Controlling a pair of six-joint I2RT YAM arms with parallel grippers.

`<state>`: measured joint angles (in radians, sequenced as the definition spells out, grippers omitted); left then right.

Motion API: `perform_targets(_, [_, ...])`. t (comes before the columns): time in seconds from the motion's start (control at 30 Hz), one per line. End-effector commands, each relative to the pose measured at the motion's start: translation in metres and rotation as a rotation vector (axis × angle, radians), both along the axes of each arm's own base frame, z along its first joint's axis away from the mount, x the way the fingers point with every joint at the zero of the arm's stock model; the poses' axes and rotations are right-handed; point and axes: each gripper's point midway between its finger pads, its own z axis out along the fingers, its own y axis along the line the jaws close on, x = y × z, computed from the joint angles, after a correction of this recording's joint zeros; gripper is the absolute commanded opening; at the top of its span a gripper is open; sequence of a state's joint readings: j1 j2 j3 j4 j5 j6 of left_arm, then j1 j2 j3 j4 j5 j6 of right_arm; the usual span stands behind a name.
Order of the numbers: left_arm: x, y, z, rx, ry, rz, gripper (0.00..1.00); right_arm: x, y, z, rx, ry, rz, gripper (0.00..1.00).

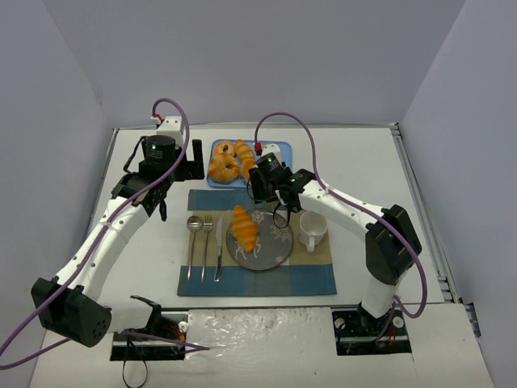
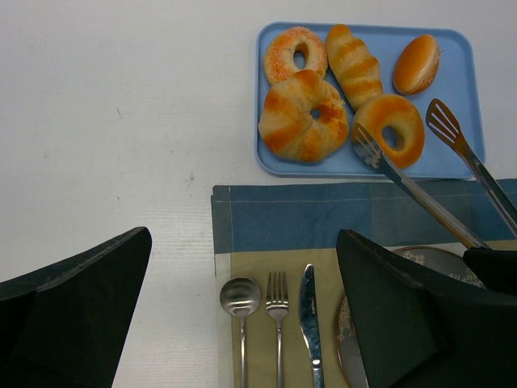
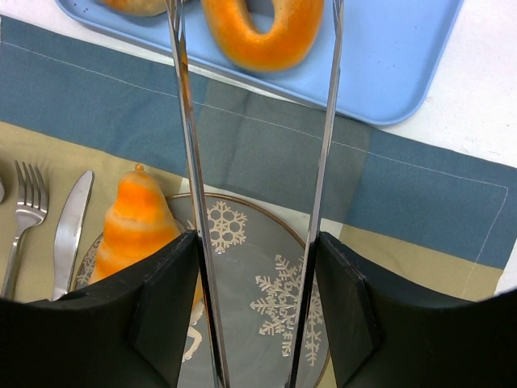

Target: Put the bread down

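A striped croissant-shaped bread (image 1: 245, 227) lies on the left half of the grey snowflake plate (image 1: 275, 246), also seen in the right wrist view as bread (image 3: 137, 222) on the plate (image 3: 266, 267). My right gripper (image 3: 257, 299) is shut on metal tongs (image 3: 187, 121), whose two arms stand apart and reach over the blue tray (image 3: 404, 73). An orange ring bread (image 3: 262, 28) sits between the tong arms. The tray (image 2: 279, 162) holds several other breads. My left gripper (image 2: 244, 238) is open and empty, hovering over the placemat's left edge.
A spoon (image 2: 241, 299), fork (image 2: 277, 295) and knife (image 2: 309, 307) lie on the blue and tan placemat (image 1: 311, 279) left of the plate. A white mug (image 1: 313, 229) stands right of the plate. Grey walls enclose the white table on three sides.
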<state>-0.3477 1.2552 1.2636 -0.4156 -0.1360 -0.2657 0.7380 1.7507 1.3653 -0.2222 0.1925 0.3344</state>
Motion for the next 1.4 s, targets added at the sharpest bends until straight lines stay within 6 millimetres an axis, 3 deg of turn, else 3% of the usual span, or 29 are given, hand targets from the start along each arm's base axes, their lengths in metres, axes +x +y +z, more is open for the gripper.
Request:
perform_targets(0.0, [0.007,-0.002,0.026,-0.013,-0.080,-0.002,0.97,0.021,0.010,0.029,0.056,-0.085,-0.006,0.54])
perform_targets(0.33, [0.007,-0.002,0.026,-0.013,-0.080,-0.002,0.97,0.022,0.009,0.022,0.044,-0.078,-0.012,0.53])
perform_targets(0.77, [0.007,-0.003,0.026,-0.013,-0.078,-0.003,0.97,0.020,0.005,0.021,0.037,-0.079,-0.019,0.36])
perform_targets(1.03, [0.008,-0.003,0.026,-0.015,-0.077,-0.004,0.97,0.014,-0.006,0.042,0.051,-0.119,-0.033,0.16])
perform_targets(1.37, [0.008,-0.003,0.025,-0.014,-0.076,-0.004,0.97,0.001,-0.016,0.073,0.080,-0.154,-0.027,0.15])
